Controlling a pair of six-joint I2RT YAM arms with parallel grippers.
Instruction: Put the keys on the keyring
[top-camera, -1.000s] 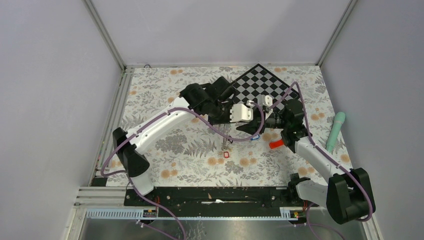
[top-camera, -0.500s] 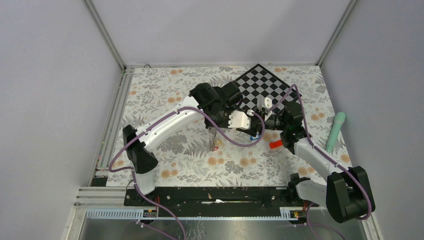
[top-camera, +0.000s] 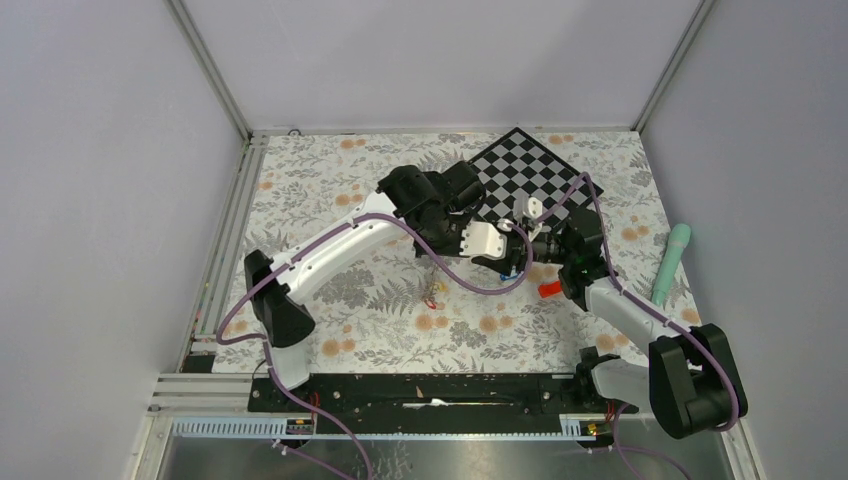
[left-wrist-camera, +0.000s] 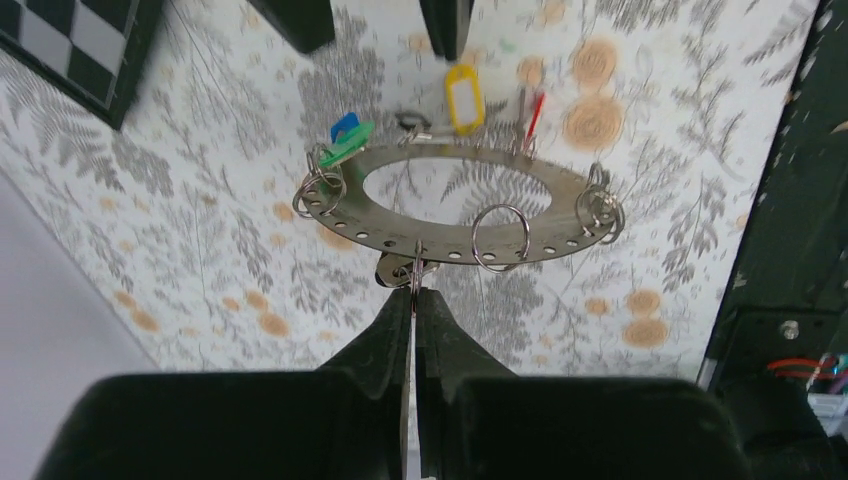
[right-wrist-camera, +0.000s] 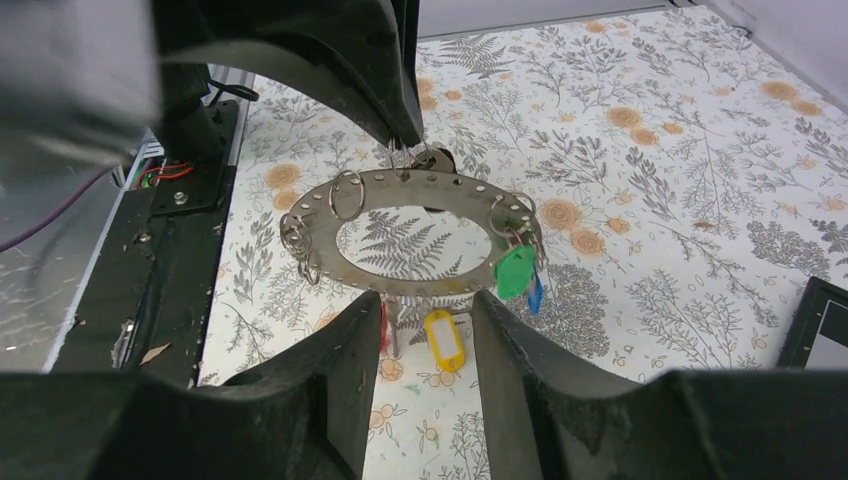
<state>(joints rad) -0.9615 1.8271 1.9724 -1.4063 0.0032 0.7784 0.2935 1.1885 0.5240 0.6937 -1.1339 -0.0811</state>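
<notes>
Your left claw (left-wrist-camera: 413, 298) pinches the stiff, thin, likely slick keyring (left-wrist-camera: 440, 238) by its rim, mid-frame above the counter (left-wrist-camera: 200, 200), light keys (left-wrist-camera: 462, 97) dangling loose; your right claw (right-wrist-camera: 425, 312), half-open and empty, should take a bare stretch of rim.

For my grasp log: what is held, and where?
Left gripper holds the keyring at its rim, seemingly by a small split ring; right gripper holds nothing.
</notes>
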